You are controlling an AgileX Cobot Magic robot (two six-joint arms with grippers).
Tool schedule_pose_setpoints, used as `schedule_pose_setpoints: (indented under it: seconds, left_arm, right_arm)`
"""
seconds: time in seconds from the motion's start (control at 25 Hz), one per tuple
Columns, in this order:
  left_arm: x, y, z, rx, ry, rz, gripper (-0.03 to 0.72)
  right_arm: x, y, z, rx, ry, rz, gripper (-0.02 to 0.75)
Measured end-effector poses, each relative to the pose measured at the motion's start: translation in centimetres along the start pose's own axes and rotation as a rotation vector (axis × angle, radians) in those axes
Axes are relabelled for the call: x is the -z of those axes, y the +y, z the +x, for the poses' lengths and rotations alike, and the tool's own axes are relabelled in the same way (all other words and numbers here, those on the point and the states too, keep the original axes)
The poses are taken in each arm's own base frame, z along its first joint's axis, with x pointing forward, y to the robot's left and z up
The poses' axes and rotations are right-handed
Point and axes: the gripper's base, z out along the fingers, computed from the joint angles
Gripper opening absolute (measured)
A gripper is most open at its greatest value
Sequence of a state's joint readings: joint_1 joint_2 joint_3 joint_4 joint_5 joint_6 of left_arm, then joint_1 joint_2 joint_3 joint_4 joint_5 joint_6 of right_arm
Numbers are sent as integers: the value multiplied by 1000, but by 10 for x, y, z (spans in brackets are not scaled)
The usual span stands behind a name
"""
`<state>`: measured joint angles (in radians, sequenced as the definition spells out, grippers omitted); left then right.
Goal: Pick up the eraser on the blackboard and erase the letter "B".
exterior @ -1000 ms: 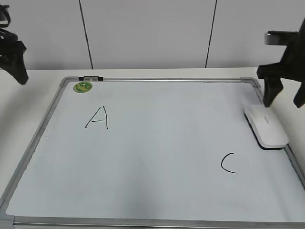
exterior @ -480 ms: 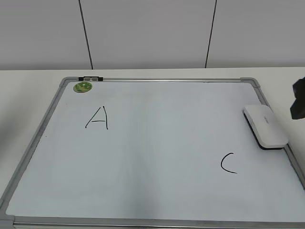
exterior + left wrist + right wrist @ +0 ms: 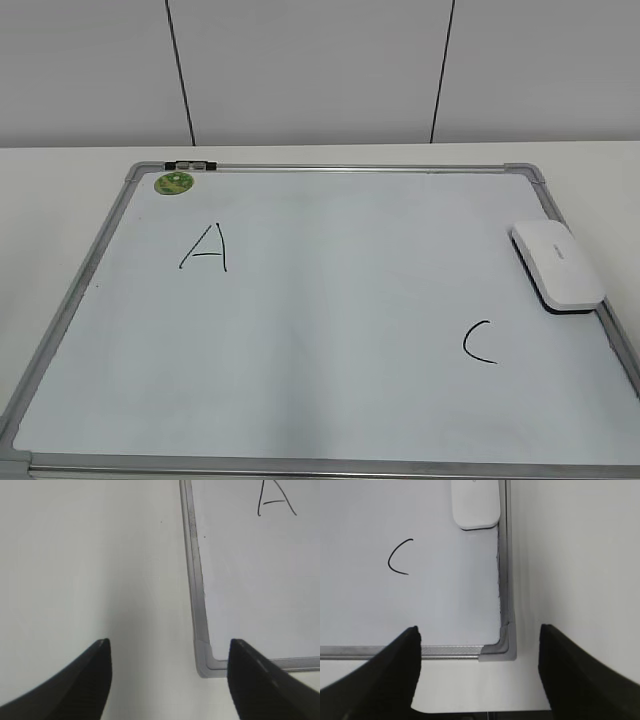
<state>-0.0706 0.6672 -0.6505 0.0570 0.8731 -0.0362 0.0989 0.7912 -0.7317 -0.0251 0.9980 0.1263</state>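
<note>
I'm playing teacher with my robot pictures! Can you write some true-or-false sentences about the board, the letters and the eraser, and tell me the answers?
1. The eraser lies at the right edge of the blackboard. True.
2. A letter "B" is drawn between the "A" and the "C". False: no "B" shows; that space is blank.
3. The right gripper holds the eraser. False: it is open, with the eraser lying apart from it.
4. A green sticker sits near the board's top left corner. True.
5. The left gripper is shut. False: it is open and empty.

eraser [image 3: 475, 502] cropped by top edge
</note>
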Motion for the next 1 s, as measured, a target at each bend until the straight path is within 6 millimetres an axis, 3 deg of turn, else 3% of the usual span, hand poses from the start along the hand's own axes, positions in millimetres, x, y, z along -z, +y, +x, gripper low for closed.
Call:
schedule_pose_setpoints:
  seconds: [0.24,0.56,0.84,1.0]
  left_arm:
    - [39,1,33,3,-103,4,543]
    - [67,6,65,-32,-165,-11,515]
    - [66,9,95,-30,-231,-23,496]
    - [63,8,98,-28,-242,-14,493]
  right_arm:
    - [25,-5,42,-5,-64,-6,540]
    - [59,-12,88,102,-189,-7,539]
    - [39,-16,110,145,-157,25,539]
    - [33,-16,109,148,-189,23,538]
